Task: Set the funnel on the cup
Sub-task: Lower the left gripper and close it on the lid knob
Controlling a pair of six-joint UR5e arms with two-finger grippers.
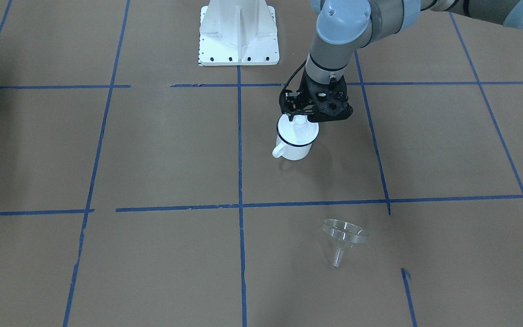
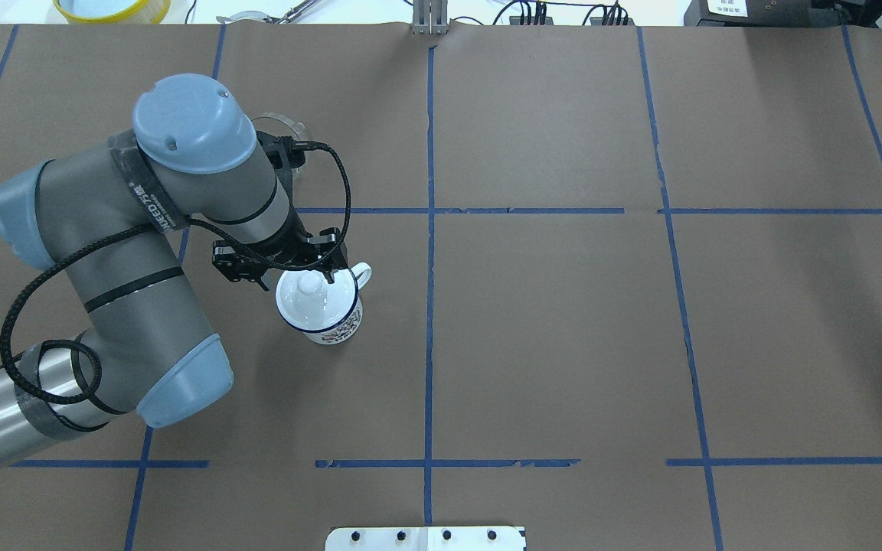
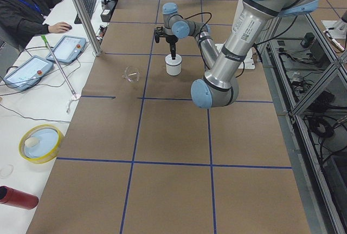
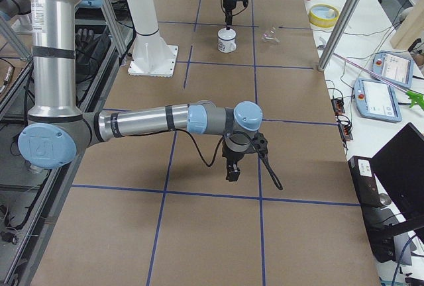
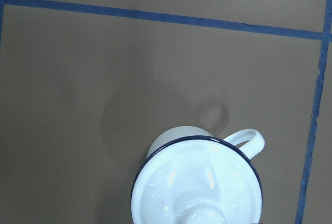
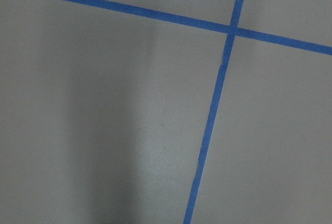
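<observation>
The cup (image 1: 295,150) is a white mug with a dark blue rim, standing upright on the brown table; it also shows in the overhead view (image 2: 334,329). A round white lid (image 2: 311,302) with a knob sits on it, seen close in the left wrist view (image 5: 197,182). My left gripper (image 2: 297,280) hovers just over the lid, its fingers apart on either side of the knob. The clear funnel (image 1: 344,238) lies on its side, apart from the cup, towards the operators' edge. My right gripper (image 4: 232,173) hangs low over bare table, far from both; I cannot tell whether it is open.
The white robot pedestal (image 1: 239,36) stands behind the cup. Off the table's left end are a yellow-rimmed dish (image 3: 40,143), a red bottle (image 3: 16,197), tablets and a seated operator (image 3: 27,6). A metal pole (image 3: 81,12) stands at the operators' edge.
</observation>
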